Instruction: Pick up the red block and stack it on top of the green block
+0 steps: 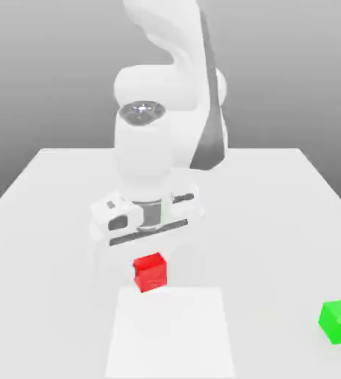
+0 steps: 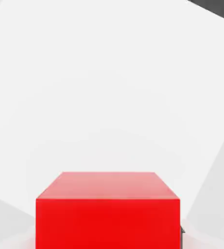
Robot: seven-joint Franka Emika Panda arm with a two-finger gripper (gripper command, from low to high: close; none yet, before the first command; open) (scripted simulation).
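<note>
Two dangers: slipping through a weak pinch, toppling through off-centre release. Grasps the red block [image 1: 151, 274] with the gripper [image 1: 150, 277], near mid-table, left of the green block [image 1: 340, 323] at the exterior view's right. Could knock that sideways by approaching too low.

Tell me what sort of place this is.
Probably a simulated robot test bench: a white jointed robot arm over a plain white tabletop, with a plain red block and a bright green block.
</note>
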